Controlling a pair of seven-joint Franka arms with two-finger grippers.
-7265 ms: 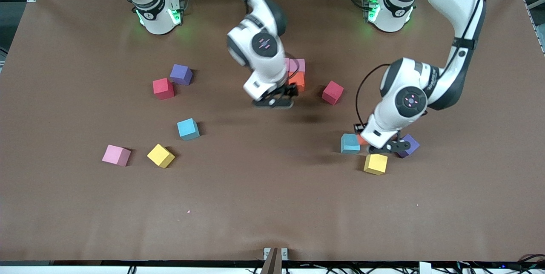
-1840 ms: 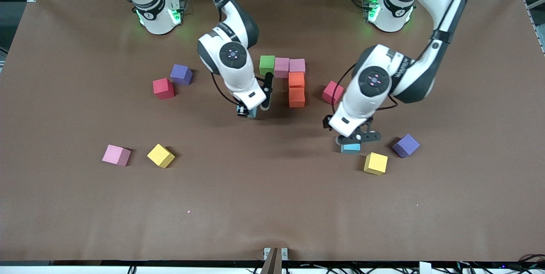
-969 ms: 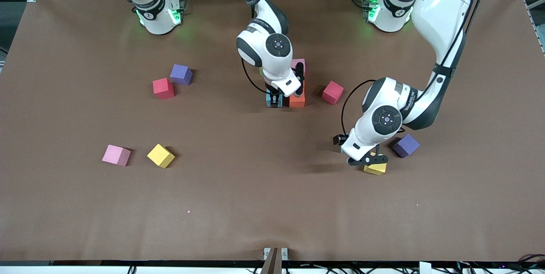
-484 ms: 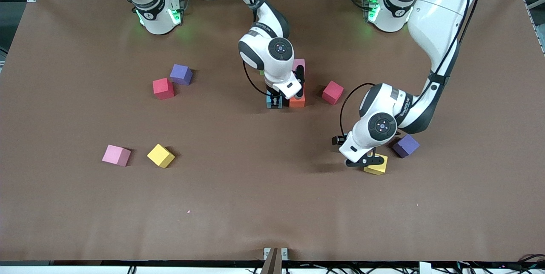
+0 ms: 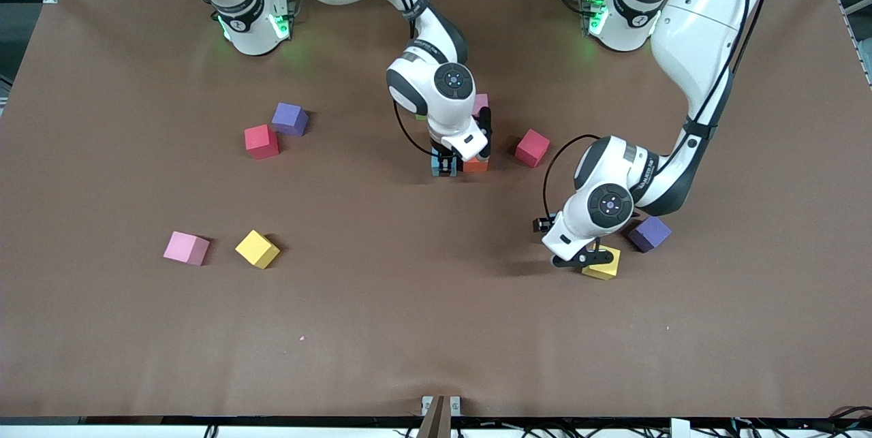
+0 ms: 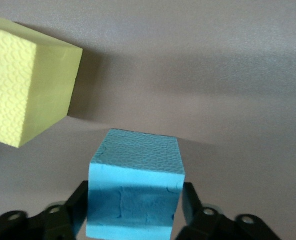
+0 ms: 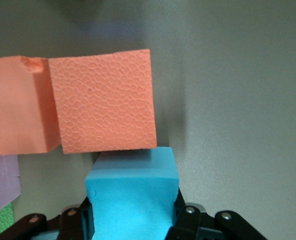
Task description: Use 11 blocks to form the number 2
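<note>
My right gripper (image 5: 444, 167) is shut on a blue cube (image 7: 133, 192), held low against the nearer orange cube (image 7: 103, 107) of the started number 2. That cube's blue edge (image 5: 434, 165) shows beside the orange cube (image 5: 475, 165). A pink cube (image 5: 481, 103) and a sliver of the green cube (image 5: 421, 116) show past the arm. My left gripper (image 5: 582, 259) is closing on the other blue cube (image 6: 135, 192), just above the table beside a yellow cube (image 5: 603, 265). That yellow cube also shows in the left wrist view (image 6: 28, 80).
Loose cubes lie about. There is a crimson one (image 5: 532, 148) near the digit and a purple one (image 5: 650, 233) by the left hand. Toward the right arm's end lie red (image 5: 261, 141), purple (image 5: 289, 118), light pink (image 5: 185, 248) and yellow (image 5: 257, 248) cubes.
My right gripper carried its blue cube to the orange column and edged it closer. My left gripper came down around the blue cube beside the yellow cube.
</note>
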